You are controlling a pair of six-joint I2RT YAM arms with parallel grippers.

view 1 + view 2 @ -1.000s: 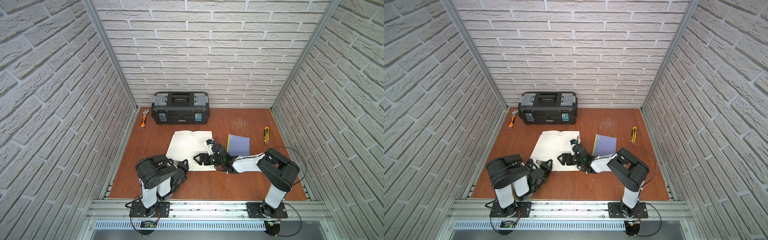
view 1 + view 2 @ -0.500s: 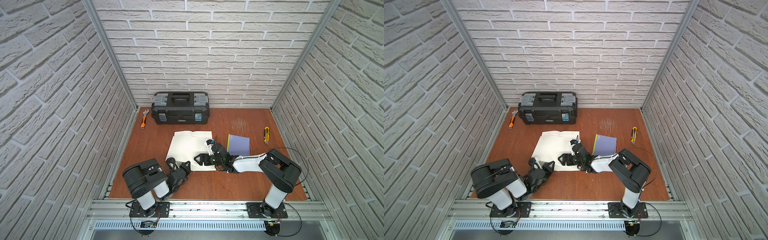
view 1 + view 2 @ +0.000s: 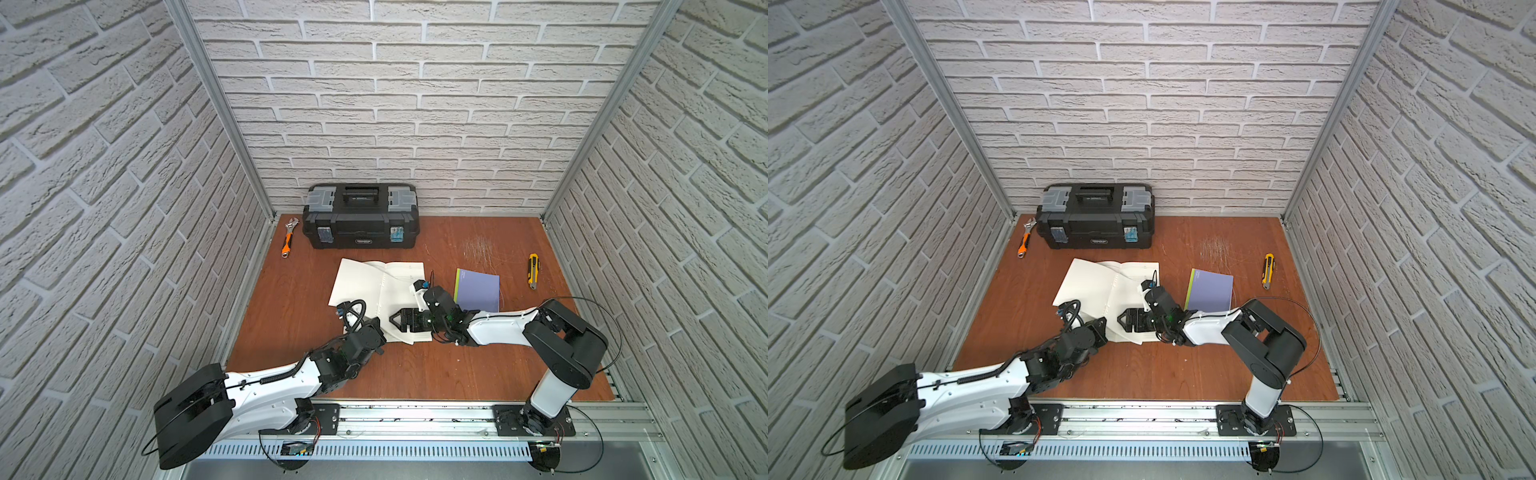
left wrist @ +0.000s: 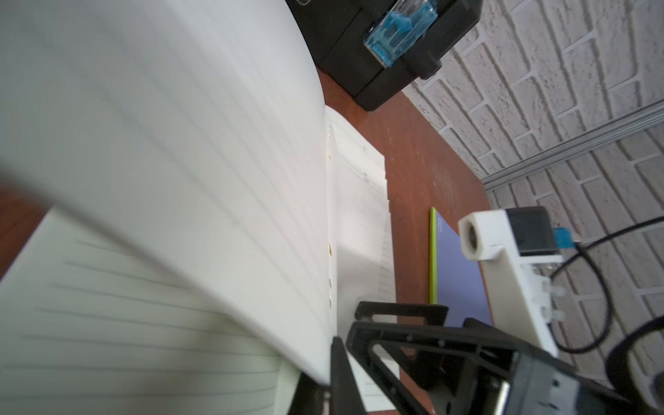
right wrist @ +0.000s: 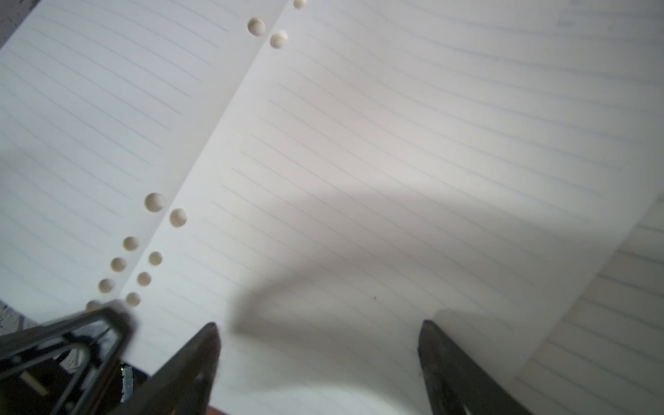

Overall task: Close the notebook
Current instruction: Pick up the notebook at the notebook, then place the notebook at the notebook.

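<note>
Currently | notebook point(image 3: 360, 279): open, white lined pages, one leaf curled up

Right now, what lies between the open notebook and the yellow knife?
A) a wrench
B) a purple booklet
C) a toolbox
B: in both top views the booklet lies flat between the notebook and the knife.
</note>
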